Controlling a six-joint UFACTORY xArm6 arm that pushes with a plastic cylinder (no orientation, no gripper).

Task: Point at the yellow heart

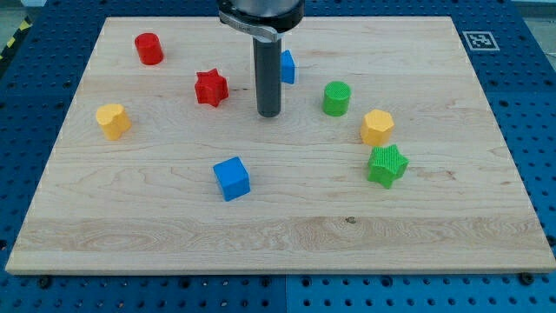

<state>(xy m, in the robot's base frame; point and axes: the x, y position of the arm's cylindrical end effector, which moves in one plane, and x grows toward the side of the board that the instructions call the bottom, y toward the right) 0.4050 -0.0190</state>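
Yellow heart point(113, 120) sat near the view's left edge of the bench point(278, 235), lobed shape, well apart from everything but the red cylinder point(148, 48) up toward the view's top-left. Second yellow block point(377, 127) on the view's right looked more hexagonal, so not the target. My tip point(268, 114) rested on the board near centre-top, between the red star point(210, 88) on its left and the green cylinder point(336, 98) on its right, touching neither. No claw on this rig, just a rod, so no open/closed state to give. Blue block point(287, 66) was partly hidden behind the rod, shape unclear. Blue cube point(232, 178) lay below the tip toward the view's bottom; green star point(387, 165) sat just under the right-hand yellow block.

Step judged: approach not done, tip well apart from the heart. Next move probably called for a slide toward the view's left and slightly down, passing below the red star so as not to nudge it, then stopping just beside the heart without shoving it. Path between red star and blue cube looked open.
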